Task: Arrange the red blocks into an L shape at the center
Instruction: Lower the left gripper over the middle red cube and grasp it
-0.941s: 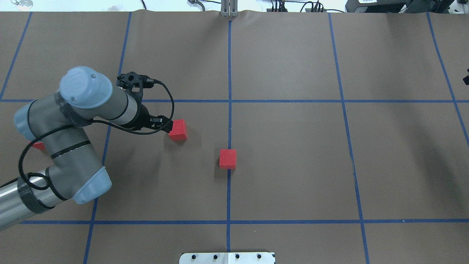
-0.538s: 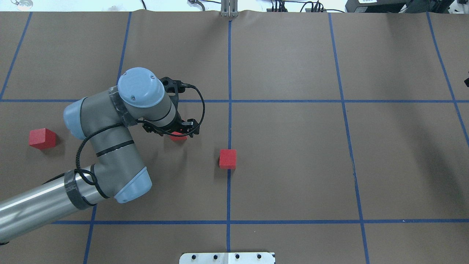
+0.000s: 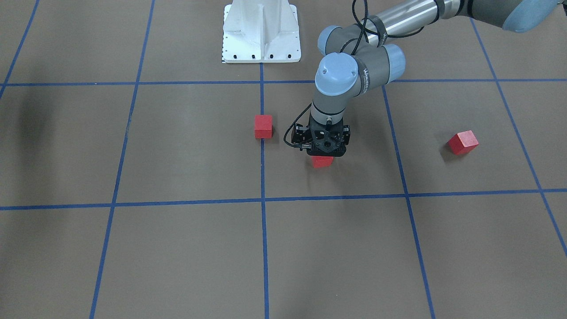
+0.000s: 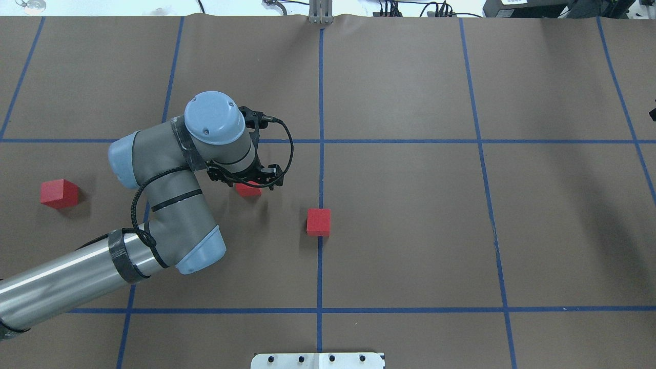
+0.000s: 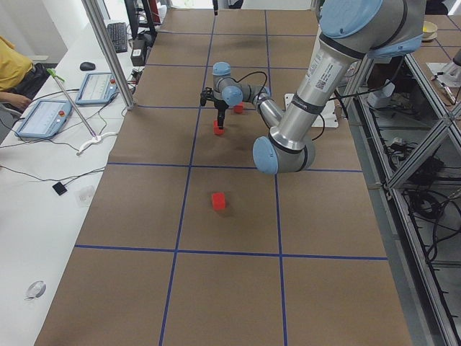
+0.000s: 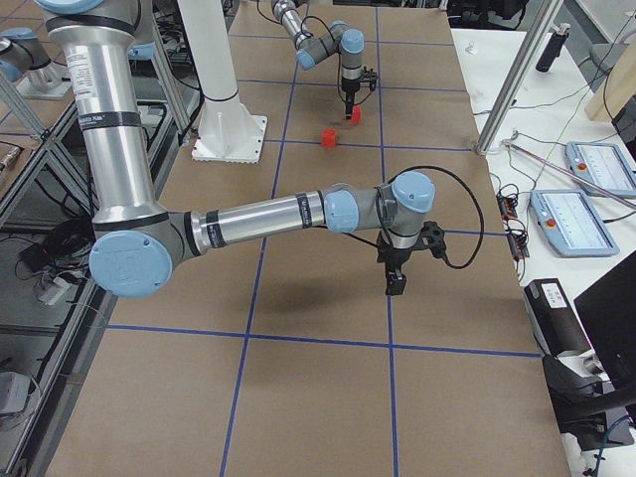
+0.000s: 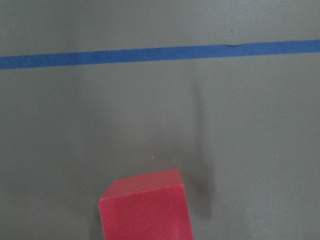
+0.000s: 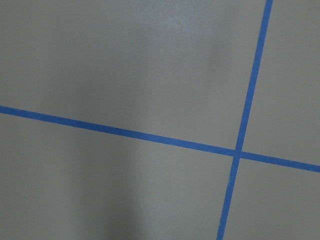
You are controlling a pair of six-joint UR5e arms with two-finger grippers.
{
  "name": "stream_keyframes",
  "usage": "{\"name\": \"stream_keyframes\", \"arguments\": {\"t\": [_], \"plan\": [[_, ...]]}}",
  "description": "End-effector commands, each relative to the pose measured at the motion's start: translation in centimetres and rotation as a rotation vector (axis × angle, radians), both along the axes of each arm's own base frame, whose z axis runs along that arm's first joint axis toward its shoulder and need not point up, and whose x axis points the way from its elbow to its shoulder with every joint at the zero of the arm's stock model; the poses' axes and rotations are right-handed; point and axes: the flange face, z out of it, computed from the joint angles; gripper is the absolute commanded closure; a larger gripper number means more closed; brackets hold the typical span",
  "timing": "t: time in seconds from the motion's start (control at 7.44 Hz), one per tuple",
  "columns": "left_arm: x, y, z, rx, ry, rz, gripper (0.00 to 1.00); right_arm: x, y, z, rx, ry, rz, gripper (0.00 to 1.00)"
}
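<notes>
Three red blocks lie on the brown surface. One sits on the central blue line, at the center. A second rests left of that line, filling the bottom of the left wrist view. My left gripper points straight down just above this block and looks open, not holding it. The third block lies tilted far out on my left. My right gripper hangs well above bare surface far to my right; I cannot tell whether it is open or shut.
The white base plate sits at the near edge on the central line. Blue tape divides the surface into large squares. Beyond the far edge stand a metal post, tablets and a person's yellow sleeve.
My left arm swung to the right and its gripper moved from beside the second block to directly over it. The far-left block, once hidden by the arm, now shows.
</notes>
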Motion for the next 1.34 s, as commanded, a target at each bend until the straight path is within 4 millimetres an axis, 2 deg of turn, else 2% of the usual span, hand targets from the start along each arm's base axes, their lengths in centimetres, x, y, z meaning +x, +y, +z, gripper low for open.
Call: {"name": "stream_keyframes", "arguments": {"t": [0.0, 0.54, 0.67, 0.81, 1.08, 1.21], "plan": [[-0.4, -0.6, 0.2, 0.008, -0.005, 0.005, 0.01, 0.0, -0.1, -0.2, 0.004, -0.001, 0.0, 0.01], [-0.7, -1.2, 1.0, -0.047, -0.009, -0.053, 0.02, -0.1, -0.2, -0.3, 0.007, 0.0, -0.001, 0.01], [-0.4, -1.2, 1.5, -0.053, -0.018, -0.051, 0.06, -0.1, -0.3, -0.4, 0.009, 0.0, -0.001, 0.01], [-0.4, -1.2, 1.5, -0.053, -0.019, -0.051, 0.17, -0.1, -0.3, -0.4, 0.009, 0.0, -0.001, 0.01], [-0.3, -1.2, 1.5, -0.045, -0.02, -0.043, 0.3, -0.1, -0.3, -0.6, 0.012, 0.0, -0.001, 0.01], [-0.3, -1.2, 1.5, -0.047, -0.022, -0.042, 0.54, -0.1, -0.3, -0.6, 0.013, -0.001, -0.001, 0.01]]}}
